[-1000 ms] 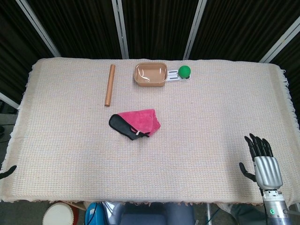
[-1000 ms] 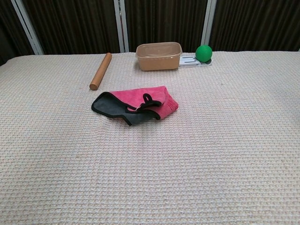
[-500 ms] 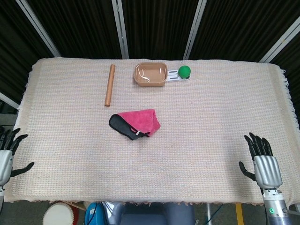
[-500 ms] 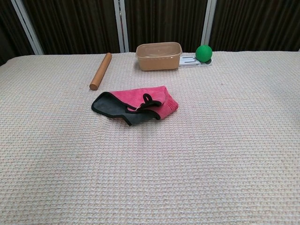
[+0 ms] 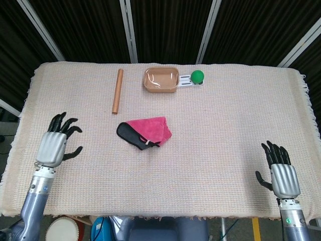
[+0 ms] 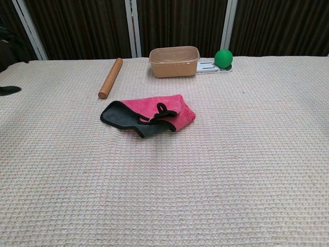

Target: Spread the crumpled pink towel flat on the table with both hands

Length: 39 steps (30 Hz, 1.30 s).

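Lying between both hands (image 5: 56, 142), pink towel (image 5: 149, 128)

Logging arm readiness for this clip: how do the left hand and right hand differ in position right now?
The left hand is over the table, nearer the pink towel; the right hand is over the table's right side, further from it. The left hand tilts inward toward the towel; the right points straight ahead. Both hold nothing, fingers apart, and neither touches the towel.

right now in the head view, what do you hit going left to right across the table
left hand → wooden rolling pin → pink towel → green ball → right hand
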Motion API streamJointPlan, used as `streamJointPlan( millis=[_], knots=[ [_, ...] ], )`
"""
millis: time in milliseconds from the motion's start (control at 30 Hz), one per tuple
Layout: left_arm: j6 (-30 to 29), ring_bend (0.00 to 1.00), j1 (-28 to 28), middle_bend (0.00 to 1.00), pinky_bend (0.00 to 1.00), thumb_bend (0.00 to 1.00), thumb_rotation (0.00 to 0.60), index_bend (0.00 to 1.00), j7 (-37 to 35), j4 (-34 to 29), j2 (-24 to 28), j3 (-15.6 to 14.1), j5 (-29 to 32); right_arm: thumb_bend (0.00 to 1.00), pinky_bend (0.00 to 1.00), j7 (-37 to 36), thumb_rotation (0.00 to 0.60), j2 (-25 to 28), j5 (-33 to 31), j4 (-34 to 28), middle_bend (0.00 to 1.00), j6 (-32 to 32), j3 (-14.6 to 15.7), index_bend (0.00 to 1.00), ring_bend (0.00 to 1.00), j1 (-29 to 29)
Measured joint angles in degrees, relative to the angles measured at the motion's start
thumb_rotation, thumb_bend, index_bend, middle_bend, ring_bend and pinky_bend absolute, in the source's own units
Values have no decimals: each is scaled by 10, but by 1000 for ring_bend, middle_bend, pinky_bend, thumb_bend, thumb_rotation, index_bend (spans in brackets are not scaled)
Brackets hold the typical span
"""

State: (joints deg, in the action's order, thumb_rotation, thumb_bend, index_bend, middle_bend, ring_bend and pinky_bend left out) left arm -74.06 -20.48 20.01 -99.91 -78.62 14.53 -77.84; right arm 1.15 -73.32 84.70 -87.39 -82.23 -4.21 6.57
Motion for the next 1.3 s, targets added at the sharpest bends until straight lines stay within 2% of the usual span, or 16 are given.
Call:
streamJointPlan(
  millis=[267,400,800,1067,1300],
  knots=[
    [69,17,-98,216,61,278,600,425,94,26,-95,38,74,346,0,-11,600,-3,-19,11,0,21,-7,0,0,7],
    [85,17,-135,217,61,266,600,422,131,53,-141,44,94,346,0,-19,600,-4,-28,15,0,29,-10,0,0,10],
    [98,17,-229,233,61,248,600,440,183,154,-279,50,125,346,0,-46,600,-2,-46,22,0,41,-19,0,0,15],
    [90,17,-252,239,61,262,600,456,182,186,-322,47,130,346,0,-54,600,0,-56,24,0,48,-23,0,0,17],
    [77,17,-252,247,61,354,600,487,171,191,-328,38,121,346,0,-56,600,0,-57,22,0,50,-23,0,0,17]
  ],
)
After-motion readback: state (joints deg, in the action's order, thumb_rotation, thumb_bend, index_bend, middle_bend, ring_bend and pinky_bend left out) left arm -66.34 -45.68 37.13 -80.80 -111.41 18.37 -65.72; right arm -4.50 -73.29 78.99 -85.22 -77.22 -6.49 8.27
